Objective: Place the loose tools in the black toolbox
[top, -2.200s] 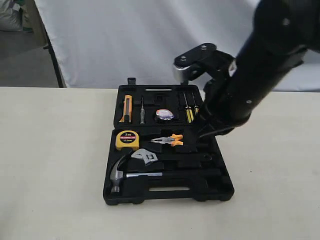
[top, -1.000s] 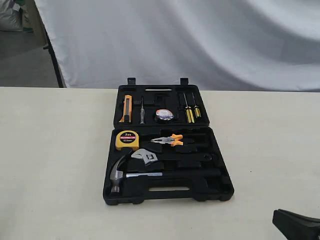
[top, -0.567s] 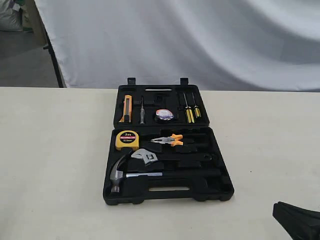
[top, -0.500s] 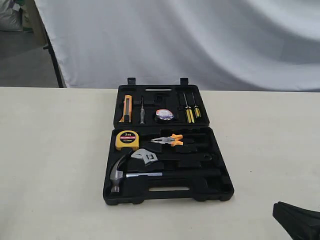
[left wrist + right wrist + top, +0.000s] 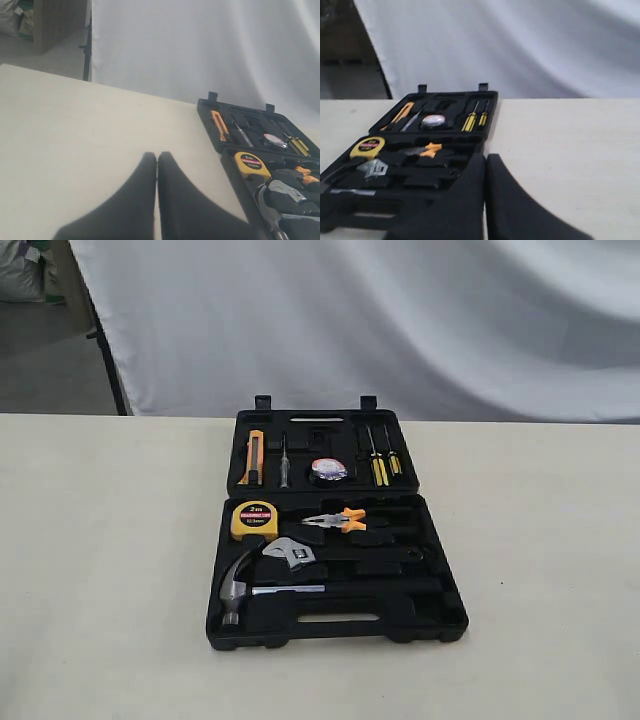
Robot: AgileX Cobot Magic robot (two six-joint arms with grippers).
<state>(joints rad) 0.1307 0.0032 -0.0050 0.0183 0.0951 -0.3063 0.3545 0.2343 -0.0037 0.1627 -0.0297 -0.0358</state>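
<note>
The black toolbox [image 5: 437, 625] lies open in the middle of the table. In its near half rest the steel claw hammer [image 5: 238, 592] and the silver-headed adjustable wrench [image 5: 290, 554]. The small tape roll [image 5: 328, 470] sits in the far half. Neither gripper shows in the exterior view. My left gripper [image 5: 157, 158] is shut and empty, over bare table to the left of the toolbox [image 5: 231, 165]. My right gripper [image 5: 486, 159] is shut and empty, at the toolbox's [image 5: 489, 115] right side over the table.
A yellow tape measure [image 5: 254, 519] and orange-handled pliers [image 5: 337, 520] lie in the near half. An orange knife [image 5: 256, 456] and yellow screwdrivers [image 5: 379, 467] sit in the far half. A white backdrop [image 5: 350, 320] hangs behind the table [image 5: 100, 540].
The right arm, over the toolbox two seconds ago, has drawn back and its dark tip has left the exterior view's lower right corner. The tools have not moved.
</note>
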